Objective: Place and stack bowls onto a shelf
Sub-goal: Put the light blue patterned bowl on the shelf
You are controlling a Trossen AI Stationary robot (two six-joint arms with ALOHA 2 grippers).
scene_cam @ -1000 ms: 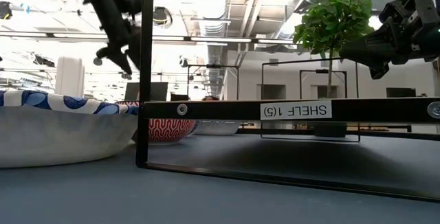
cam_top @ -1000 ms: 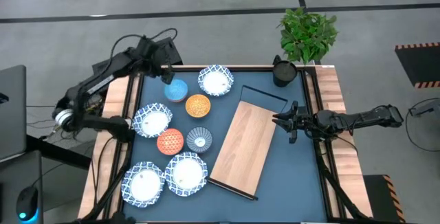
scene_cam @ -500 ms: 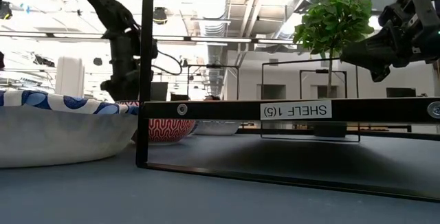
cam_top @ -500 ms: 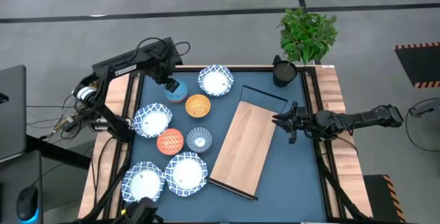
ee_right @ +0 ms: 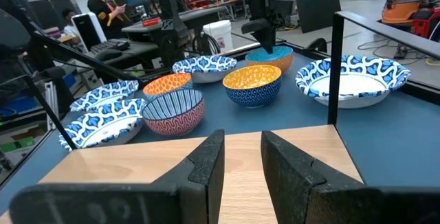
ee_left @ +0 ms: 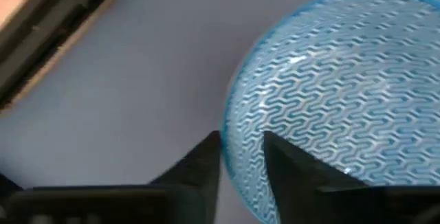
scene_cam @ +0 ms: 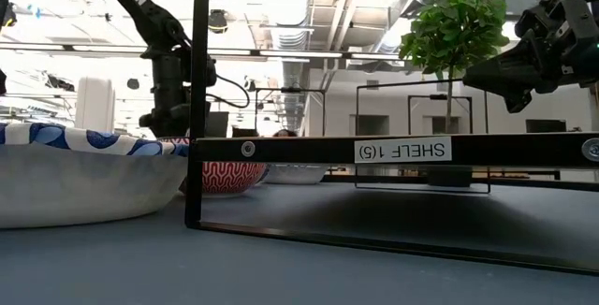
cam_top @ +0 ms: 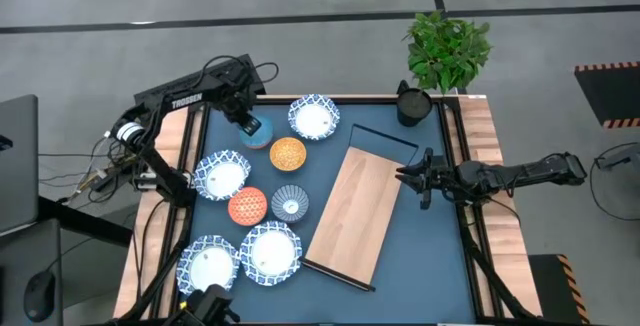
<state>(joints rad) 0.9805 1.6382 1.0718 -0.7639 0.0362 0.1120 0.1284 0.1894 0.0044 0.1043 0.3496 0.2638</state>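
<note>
High view first: the shelf (cam_top: 358,214), a long light-wood board, lies slanted across the middle of the blue table (cam_top: 430,256), nothing on it yet. The bowls cluster to its left, the nearest almost touching it. The left gripper (cam_top: 244,123) is down on the small blue bowl (cam_top: 257,131) near the table's far-left corner, and the left wrist view shows its fingers narrowed on the rim, one inside and one outside. That's a thin pinch on a curved wall, so the big worry is the bowl tilting or slipping out on the lift. Next worry: the orange bowl (cam_top: 288,153) sits just beside it and could get clipped or dragged along. The right gripper (cam_top: 415,178) hovers over the shelf's far-right edge, fingers part open and holding nothing; it may crowd the approach.
</note>
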